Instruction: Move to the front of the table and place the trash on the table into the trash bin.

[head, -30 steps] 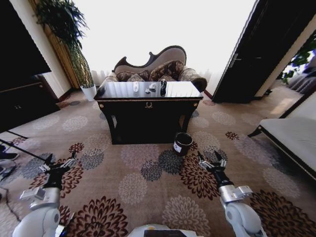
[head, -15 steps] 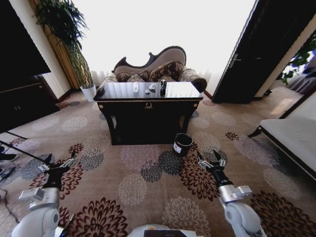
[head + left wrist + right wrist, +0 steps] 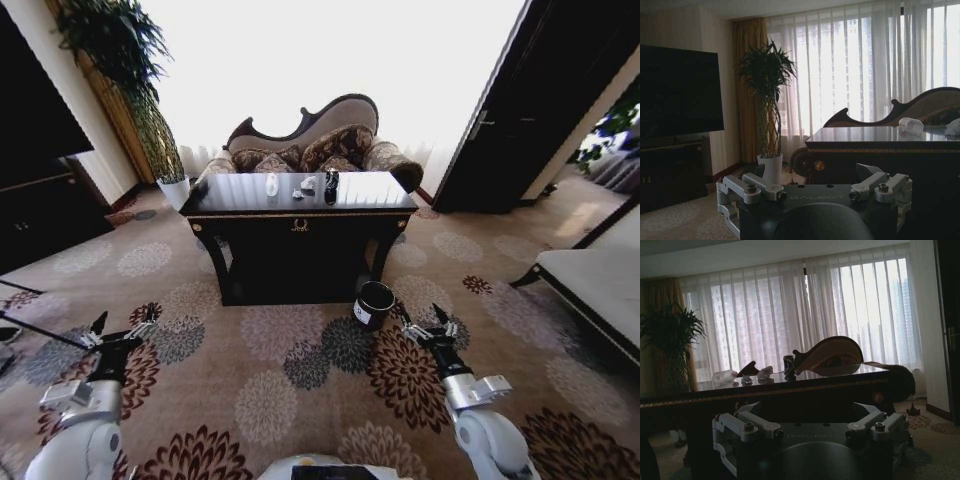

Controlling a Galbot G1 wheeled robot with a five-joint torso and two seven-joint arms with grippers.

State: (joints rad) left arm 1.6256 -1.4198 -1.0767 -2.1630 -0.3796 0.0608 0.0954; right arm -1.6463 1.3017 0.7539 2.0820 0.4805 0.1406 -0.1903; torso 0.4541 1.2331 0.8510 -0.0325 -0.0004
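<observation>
Facing the black surface (image 3: 300,208) from the carpet, the robot appears to be in the approach step. Both arms hang low: the left end effector (image 3: 120,331) and right end effector (image 3: 428,325) are spread open and empty. A bottle (image 3: 272,184), two paper bits (image 3: 308,183) and a dark object (image 3: 331,180) lie on top; the trash bin (image 3: 373,304) stands at the front right leg. Next likely calls for closing within reach.

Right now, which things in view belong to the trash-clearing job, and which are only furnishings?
Job: glossy black gold-trimmed table; clear plastic bottle, white paper bits and dark shiny object on it; small round black bin on the carpet.

Furnishings: patterned sofa, potted plant, dark cabinet.
</observation>
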